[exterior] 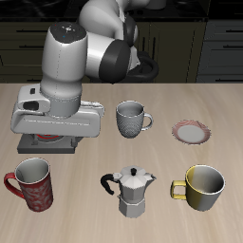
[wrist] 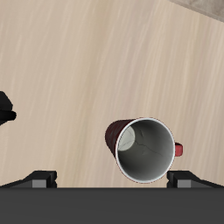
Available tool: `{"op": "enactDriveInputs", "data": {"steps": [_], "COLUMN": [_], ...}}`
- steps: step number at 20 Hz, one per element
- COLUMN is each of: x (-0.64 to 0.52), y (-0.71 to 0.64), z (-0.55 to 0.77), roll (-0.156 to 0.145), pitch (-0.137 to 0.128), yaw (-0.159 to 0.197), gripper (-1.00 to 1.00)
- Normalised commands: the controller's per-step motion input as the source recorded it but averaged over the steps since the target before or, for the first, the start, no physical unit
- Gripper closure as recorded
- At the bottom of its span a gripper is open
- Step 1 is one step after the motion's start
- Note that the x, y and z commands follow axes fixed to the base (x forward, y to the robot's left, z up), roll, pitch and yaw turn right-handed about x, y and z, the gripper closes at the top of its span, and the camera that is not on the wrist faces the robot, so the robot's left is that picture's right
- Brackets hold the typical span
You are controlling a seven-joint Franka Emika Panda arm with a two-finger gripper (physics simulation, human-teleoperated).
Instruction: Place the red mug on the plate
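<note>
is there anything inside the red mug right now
The wrist view looks into the red mug: only its pale inner wall and floor show, nothing inside. The gripper hovers above.

The red mug (exterior: 32, 183) (wrist: 144, 150) stands upright on the counter (exterior: 95, 195) below the hand; the pink-rimmed plate (exterior: 192, 132) lies well apart from the hand, empty.

No readable text, labels, brands, numbers or signs in either view. Red mug (exterior: 32, 183), plate (exterior: 192, 132), other mugs, moka pot, tabletop (exterior: 171, 100): all unmarked. Robot arm casing plain, no lettering.
</note>
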Motion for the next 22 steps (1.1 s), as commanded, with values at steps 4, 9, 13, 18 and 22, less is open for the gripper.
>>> {"op": "enactDriveInputs", "data": {"steps": [4,9,13,18,22], "x": [0.1,0.06,0.03,0.05,0.04], "y": [0.0,-0.07,-0.03,-0.08,-0.13], "z": [-0.22,-0.19,-0.14,-0.2,-0.27], "roll": [0.006,0.007,0.001,-0.005,-0.008], "pitch": [0.016,0.012,0.007,0.016,0.028], "yaw": [0.015,-0.016,-0.019,-0.027,-0.038], "gripper": [-1.0,-1.0,-1.0,-1.0,-1.0]}}
